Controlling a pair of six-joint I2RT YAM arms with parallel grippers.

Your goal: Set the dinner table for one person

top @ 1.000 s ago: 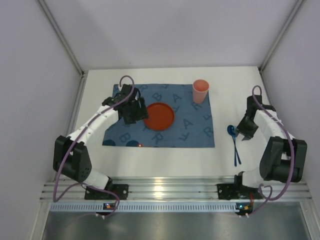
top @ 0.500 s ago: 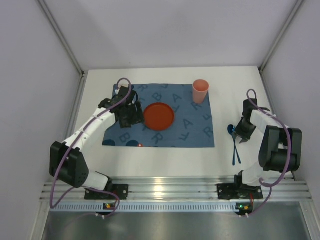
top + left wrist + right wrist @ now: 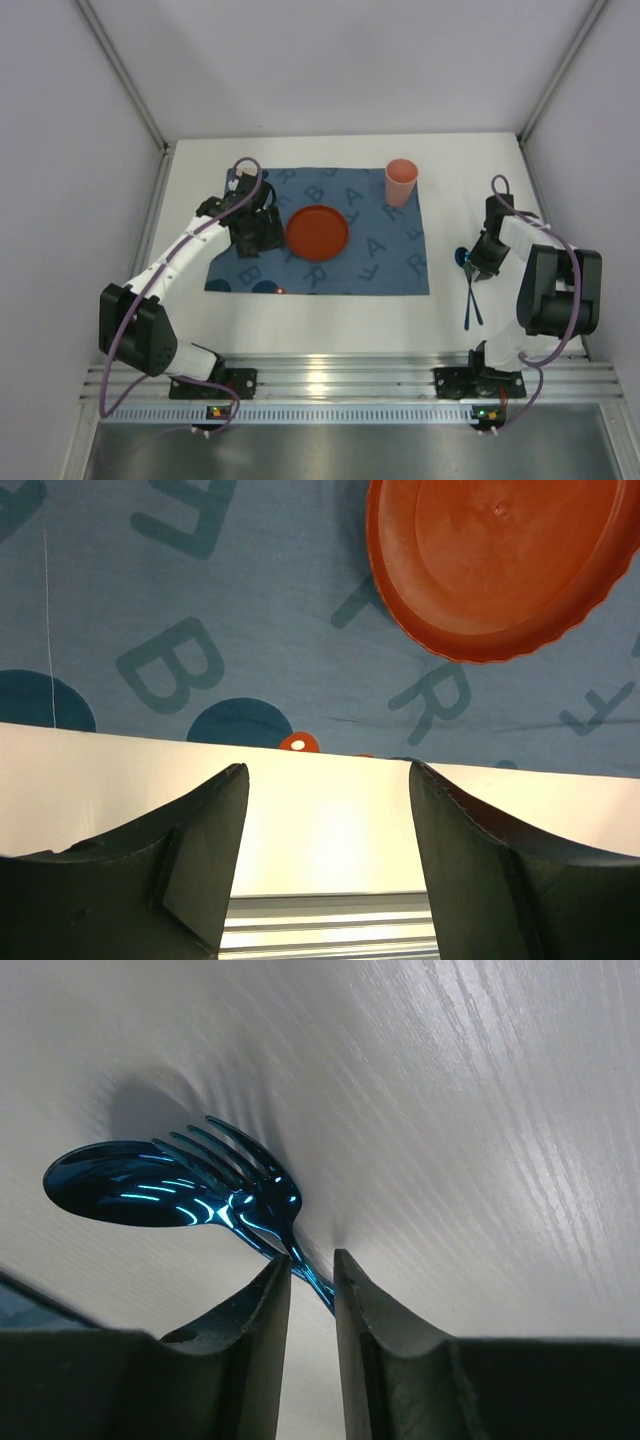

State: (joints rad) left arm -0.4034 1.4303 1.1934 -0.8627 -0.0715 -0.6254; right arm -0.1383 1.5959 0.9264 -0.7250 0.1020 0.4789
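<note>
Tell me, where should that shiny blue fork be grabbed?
By the thin neck just behind the tines, coming down from above with a finger on each side. The fork lies flat on the dinner table, so only its narrow edges offer grip, and its head overlaps the spoon, where fingers would catch both.

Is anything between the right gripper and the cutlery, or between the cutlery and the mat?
Nothing visible. The right gripper straddles the handle below the fork and spoon; only bare table lies between them and the mat.
</note>
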